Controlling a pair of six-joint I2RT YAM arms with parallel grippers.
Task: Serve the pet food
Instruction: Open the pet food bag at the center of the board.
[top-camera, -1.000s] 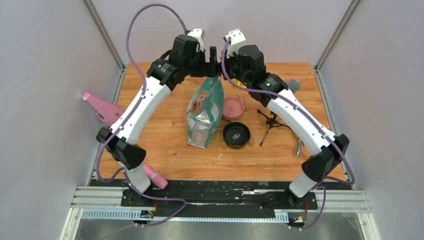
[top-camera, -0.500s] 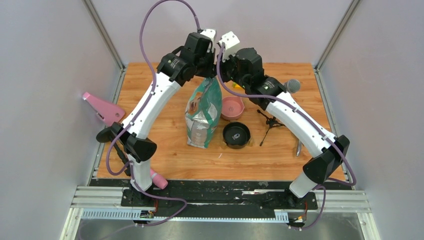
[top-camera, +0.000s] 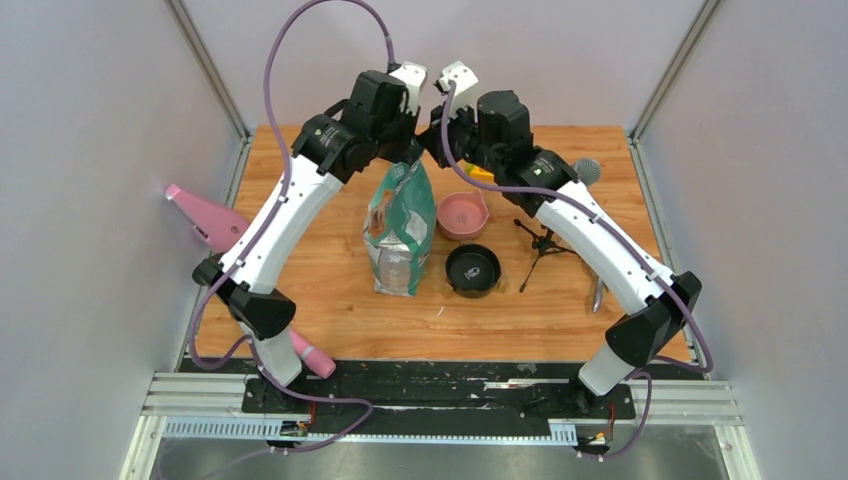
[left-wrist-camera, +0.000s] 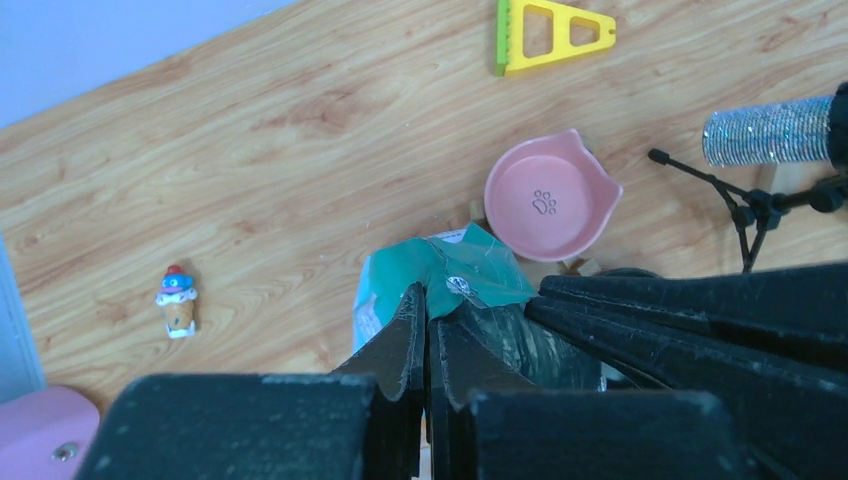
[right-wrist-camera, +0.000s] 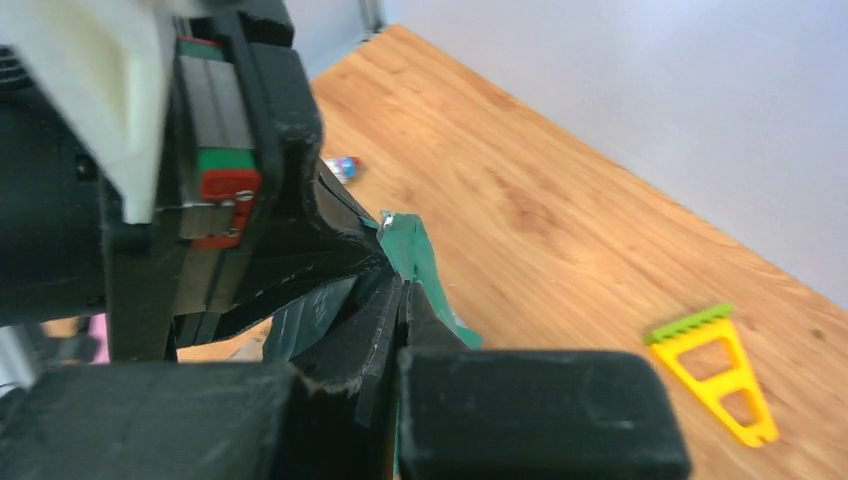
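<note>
Left end effector (left-wrist-camera: 425, 325): clenched on the top edge of the bag (top-camera: 398, 235); your left wrist view shows its fingers pinching the teal foil.
Right end effector (right-wrist-camera: 402, 295): clenched as well, gripping the same top edge from the opposite side, just beside the left one.
Bag: upright near the middle of the tabletop (top-camera: 330, 300), held at its top by both arms. As far as you can see, its mouth is pressed flat and not yet opened.
Pet food: none in view anywhere; judge it to be all inside the bag.
Pink bowl (top-camera: 462, 213): just beside the bag on the side toward the tabletop's right edge, nearer the far edge. No kibble shows in it.
Black bowl (top-camera: 472, 268): same side of the bag, nearer the near edge. No kibble shows in it either.
Done so far: you have both grips set on the bag's top, nothing more.
Left to do: part the mouth, then get kibble into a bowl, which is the whole of the serving.
Stage, as a judgement: early, at the bag-opening step.
</note>
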